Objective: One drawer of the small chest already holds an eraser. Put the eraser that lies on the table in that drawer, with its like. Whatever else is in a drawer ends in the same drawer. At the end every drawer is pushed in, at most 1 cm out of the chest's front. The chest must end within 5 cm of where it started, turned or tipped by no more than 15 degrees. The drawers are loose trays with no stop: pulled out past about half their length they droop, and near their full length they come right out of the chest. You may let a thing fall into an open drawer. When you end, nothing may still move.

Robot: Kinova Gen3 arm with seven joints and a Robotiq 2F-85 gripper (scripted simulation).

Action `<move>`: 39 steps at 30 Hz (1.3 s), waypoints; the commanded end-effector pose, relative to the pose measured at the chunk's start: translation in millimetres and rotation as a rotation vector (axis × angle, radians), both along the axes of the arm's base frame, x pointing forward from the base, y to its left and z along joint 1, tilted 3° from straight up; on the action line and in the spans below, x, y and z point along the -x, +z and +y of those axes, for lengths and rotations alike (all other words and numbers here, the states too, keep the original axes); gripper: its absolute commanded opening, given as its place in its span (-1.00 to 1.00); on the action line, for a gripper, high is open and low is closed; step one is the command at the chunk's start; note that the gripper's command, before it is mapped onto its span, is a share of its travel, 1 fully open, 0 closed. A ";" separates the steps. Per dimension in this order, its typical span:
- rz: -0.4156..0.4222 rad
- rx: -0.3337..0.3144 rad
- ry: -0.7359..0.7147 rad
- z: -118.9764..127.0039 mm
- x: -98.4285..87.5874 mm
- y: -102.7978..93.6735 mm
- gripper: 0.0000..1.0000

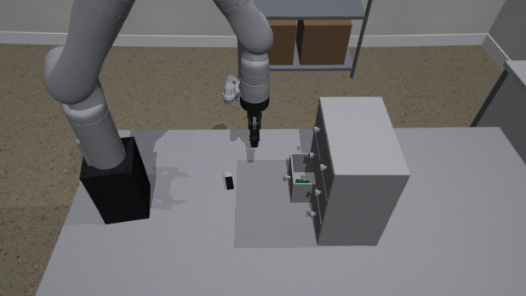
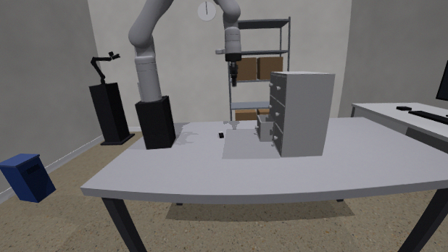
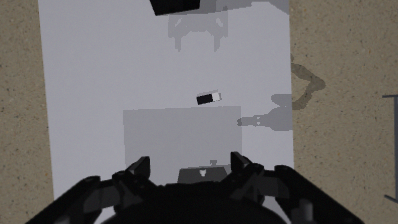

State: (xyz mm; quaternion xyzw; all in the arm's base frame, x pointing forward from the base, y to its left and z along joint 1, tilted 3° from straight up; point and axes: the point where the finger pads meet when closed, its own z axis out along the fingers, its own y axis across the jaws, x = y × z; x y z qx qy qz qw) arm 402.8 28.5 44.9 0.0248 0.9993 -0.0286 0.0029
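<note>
An eraser (image 1: 229, 182) (image 2: 221, 135) (image 3: 206, 97), part black and part white, lies flat on the table between the robot's base and the chest. The light grey chest (image 1: 366, 136) (image 2: 308, 112) stands upright, with two columns of drawers in three rows. Its bottom drawer in the far column (image 1: 300, 194) (image 2: 266, 133) is pulled partly out. A green thing (image 1: 302, 181) lies inside; what it is cannot be told clearly. The other drawers look shut. My gripper (image 1: 254, 145) (image 2: 234, 85) (image 3: 190, 162) is open and empty, pointing down, high above the table's far part, between eraser and chest.
The robot's black base (image 1: 117, 191) (image 2: 156, 124) stands on the table to the left. The table (image 1: 179, 259) (image 2: 181, 174) carries the chest's shadow in front of the drawers. A shelf rack (image 1: 315, 68) with boxes stands behind the table. Small knobs stick out of the chest's front.
</note>
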 end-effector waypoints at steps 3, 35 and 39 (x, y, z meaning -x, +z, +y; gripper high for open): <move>-0.001 0.000 0.002 0.2 -0.4 0.3 1.00; 0.014 0.001 0.274 7.2 12.2 -30.6 1.00; 0.019 0.002 0.364 9.5 16.4 -40.9 1.00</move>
